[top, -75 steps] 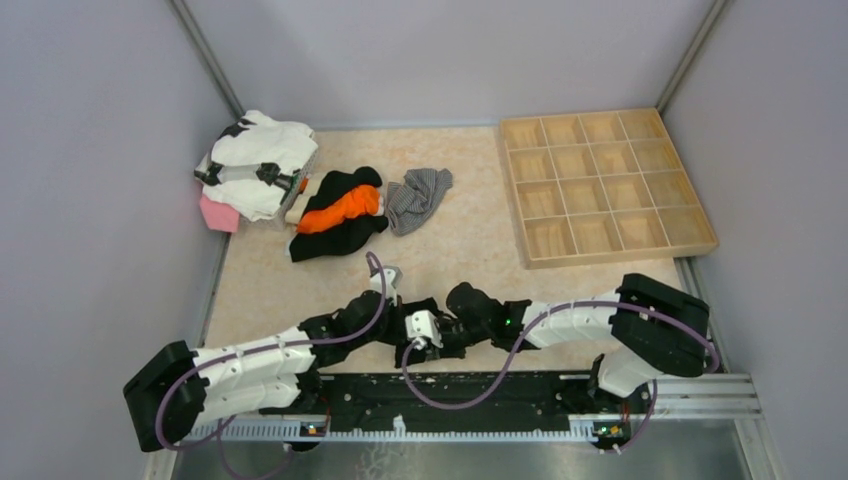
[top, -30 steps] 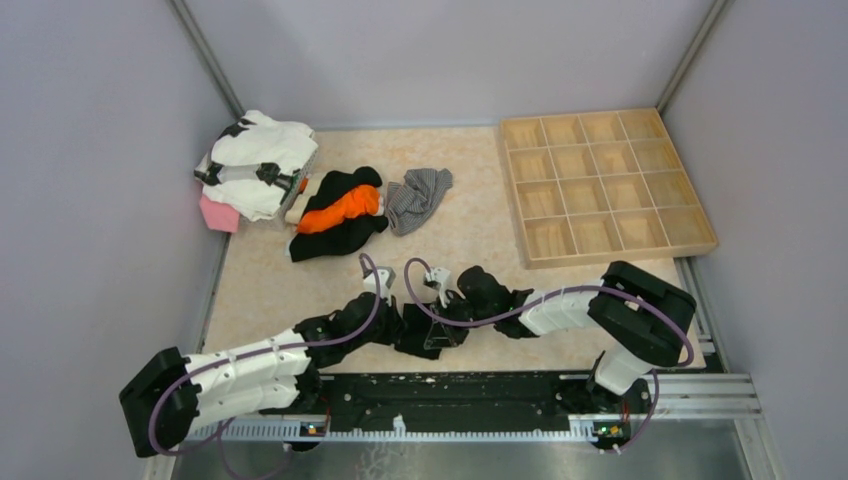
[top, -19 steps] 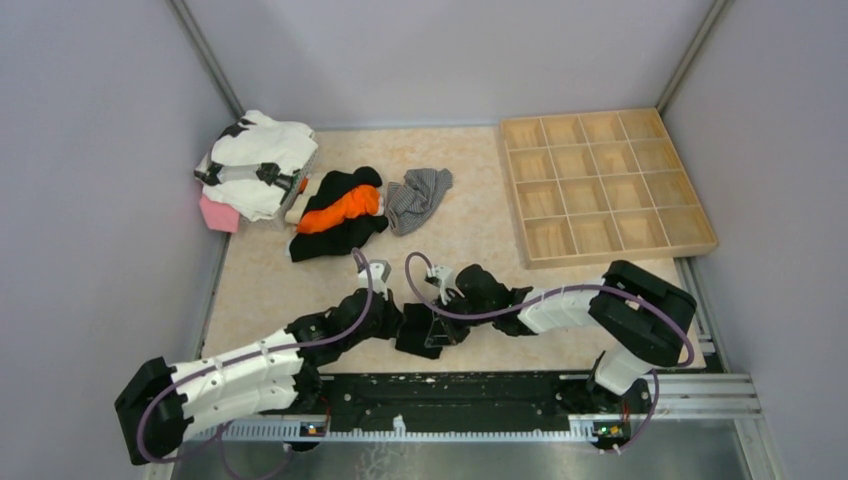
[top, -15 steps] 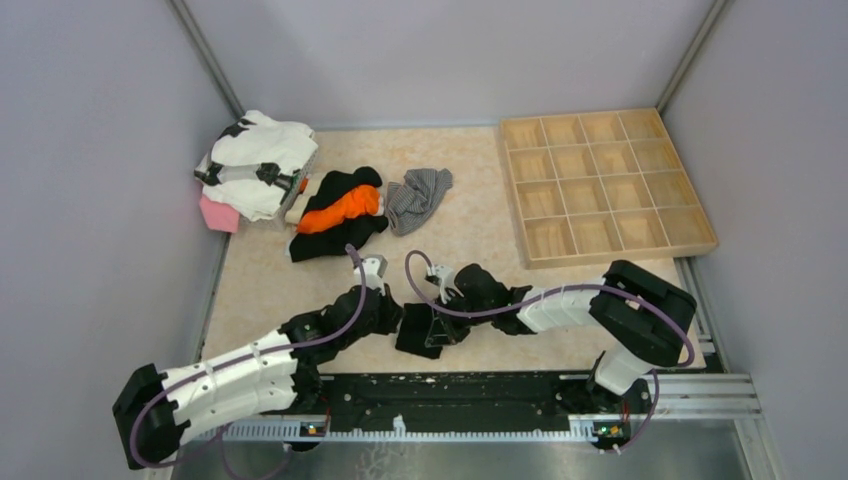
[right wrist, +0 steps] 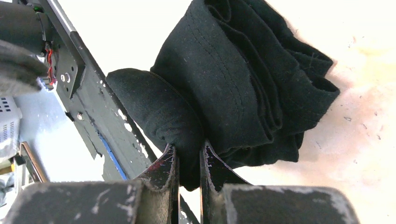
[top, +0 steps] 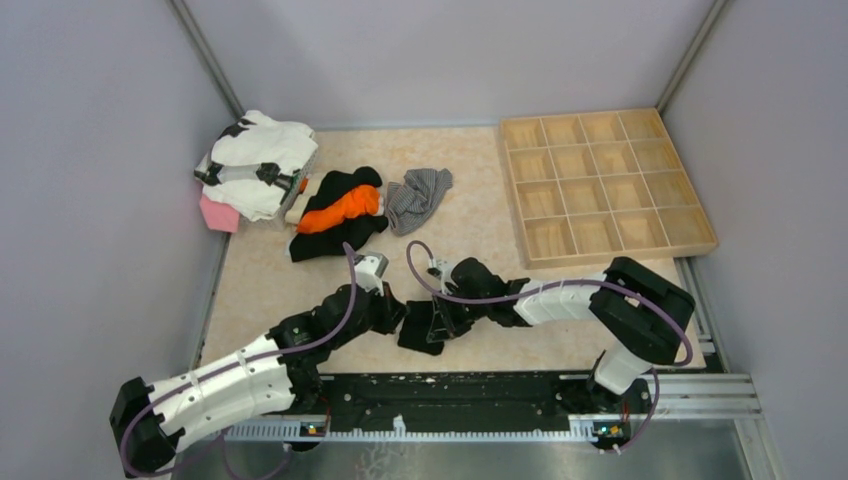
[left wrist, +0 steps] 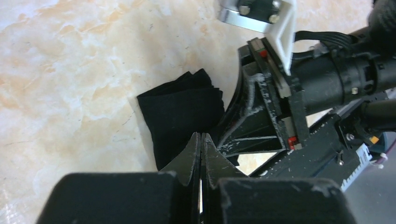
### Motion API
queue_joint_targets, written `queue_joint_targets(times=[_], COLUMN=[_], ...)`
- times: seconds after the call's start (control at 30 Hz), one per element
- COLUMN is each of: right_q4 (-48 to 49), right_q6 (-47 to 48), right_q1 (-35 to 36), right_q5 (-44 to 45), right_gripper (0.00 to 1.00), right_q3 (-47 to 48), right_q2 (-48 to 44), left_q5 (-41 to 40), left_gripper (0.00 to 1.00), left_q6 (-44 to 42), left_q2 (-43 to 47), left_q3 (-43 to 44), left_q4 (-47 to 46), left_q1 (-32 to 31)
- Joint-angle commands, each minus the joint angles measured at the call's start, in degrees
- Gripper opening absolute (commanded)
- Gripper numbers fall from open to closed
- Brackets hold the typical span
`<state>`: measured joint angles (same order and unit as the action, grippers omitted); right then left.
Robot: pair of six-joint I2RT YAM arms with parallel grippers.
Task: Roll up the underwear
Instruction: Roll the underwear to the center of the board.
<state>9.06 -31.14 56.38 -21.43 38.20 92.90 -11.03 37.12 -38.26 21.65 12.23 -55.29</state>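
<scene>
Right gripper (right wrist: 188,158) is nipped narrow on a fold of the plain black cloth underwear (right wrist: 224,79), which sits bunched and partly rolled by the table's (top: 270,280) near edge. Left gripper (left wrist: 201,144) is pressed closed and empty right beside it. The grey fine-striped underwear (top: 418,197) lies crumpled toward the far edge, so I'd guess not even halfway.

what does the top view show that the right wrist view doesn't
Only top: the tray, the grey underwear and the clothes pile. Only right wrist: the right claw shut on a fold of the black underwear, whose stacked layers show plainly. Both: the black underwear and the table.
</scene>
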Motion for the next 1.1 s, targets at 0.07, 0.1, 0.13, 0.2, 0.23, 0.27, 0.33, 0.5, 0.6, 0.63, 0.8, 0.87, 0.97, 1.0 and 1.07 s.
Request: queue_joint_targets(times=[0.07,0.1,0.13,0.2,0.23,0.27,0.33,0.5,0.6,0.63,0.8,0.87,0.97,1.0,1.07], right_q4=[-10.83,-10.84,-10.83,-10.88,-10.95,-11.24,-11.78,-12.75,-13.53,-13.54,-13.63,-13.42,-13.69,-13.83,-14.05], right_q6=[0.44,0.26,0.14,-0.17,-0.43,-0.56,-0.96,-1.94,-2.41,-2.60,-3.24,-3.55,-3.66,-3.73,-3.90], right_q1=[-1.28,-1.27,-1.27,-1.27,-1.27,-1.27,-1.27,-1.27,-1.27,-1.27,-1.27,-1.27,-1.27,-1.27,-1.29], right_q5=[9.37,9.63,9.86,10.21,10.52,10.77,11.30,12.49,13.29,13.46,13.79,13.83,14.04,14.23,14.54], right_gripper=[0.01,0.01,0.02,0.04,0.04,0.05,0.06,0.07,0.06,0.06,0.05,0.05,0.06,0.06,0.06], right_q3=[0.27,0.42,0.54,0.99,1.36,1.74,2.24,3.03,3.16,3.05,2.40,1.96,1.77,1.72,1.71], right_q2=[3.17,3.09,2.95,3.02,3.11,3.20,3.45,4.22,4.54,4.49,4.42,4.23,4.05,3.91,3.66], left_q5=[8.21,9.82,10.61,12.73,12.78,12.71,12.42,12.22,12.60,12.67,13.17,13.19,13.34,13.38,13.31], left_gripper=[0.00,0.00,0.00,0.00,0.00,0.00,0.00,0.00,0.00,0.00,0.00,0.00,0.00,0.00,0.00], left_q6=[-4.51,-5.28,-5.86,-6.71,-6.87,-6.96,-6.87,-5.35,-4.86,-4.79,-4.78,-4.91,-5.11,-5.17,-5.51], left_q2=[0.07,-0.27,-0.84,-1.98,-2.52,-2.98,-3.82,-6.34,-8.36,-8.85,-10.07,-10.23,-10.58,-10.72,-11.03], left_q3=[-1.14,-1.32,-1.30,-0.90,-0.72,-0.51,-0.38,-1.77,-2.57,-2.76,-3.54,-3.54,-3.78,-3.80,-3.81], left_q4=[-9.16,-10.25,-10.91,-11.30,-11.30,-11.27,-11.27,-12.71,-14.10,-14.29,-15.13,-15.26,-15.61,-15.61,-15.57], left_q1=[-0.26,-0.26,-0.26,-0.26,-0.26,-0.26,-0.26,-0.26,-0.26,-0.26,-0.33,-0.27,-0.28,-0.32,-0.28])
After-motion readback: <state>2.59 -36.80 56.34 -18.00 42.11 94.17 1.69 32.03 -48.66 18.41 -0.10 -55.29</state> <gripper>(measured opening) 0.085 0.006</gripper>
